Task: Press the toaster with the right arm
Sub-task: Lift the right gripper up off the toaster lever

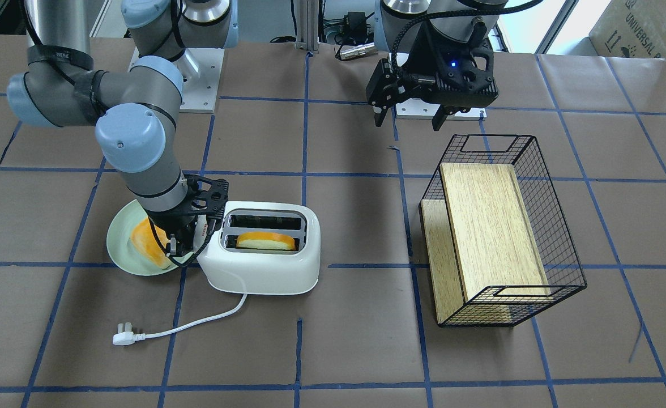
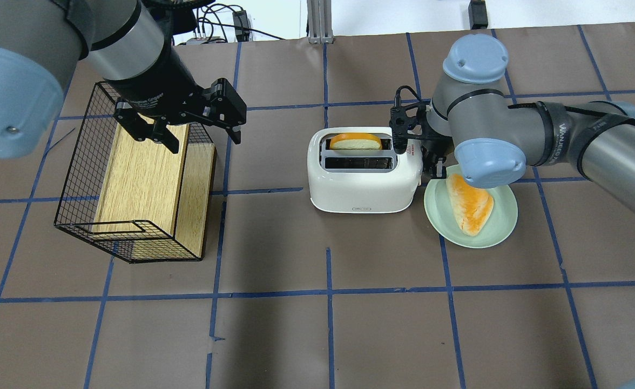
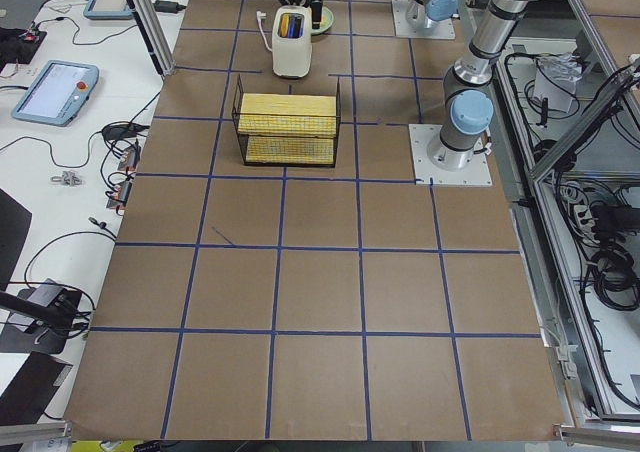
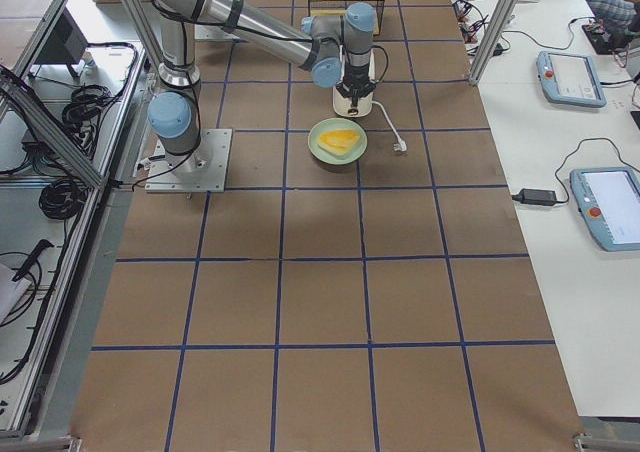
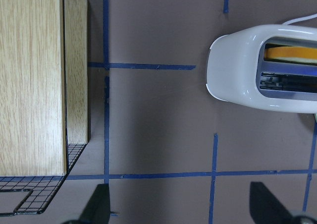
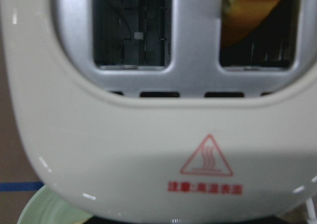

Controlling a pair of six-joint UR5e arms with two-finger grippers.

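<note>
- Reaching down at the control end of the white two-slot toaster (image 1: 265, 267), the right gripper (image 1: 179, 248) is sitting between toaster and plate; I cannot tell whether its fingers are apart or together.
- The toaster is standing well in from every table edge, holding an orange-crusted bread slice (image 1: 266, 241) in the slot nearer the operators' edge.
- A red warning triangle (image 6: 206, 156) with steam lines is showing above red Chinese characters, too blurred to read.
- The white cord (image 1: 197, 324) is trailing toward the operators' edge, its plug (image 1: 123, 338) lying on the brown paper.
- A pale green plate (image 1: 119, 249) just beside the toaster is carrying a second slice (image 1: 143, 241).
- The left gripper (image 1: 409, 118) is hanging with fingers spread wide near a black wire basket (image 1: 554, 215) holding wooden boards (image 1: 491, 226).
- A cardboard box (image 1: 644, 28) beyond the table is showing "UNIVERSAL".
</note>
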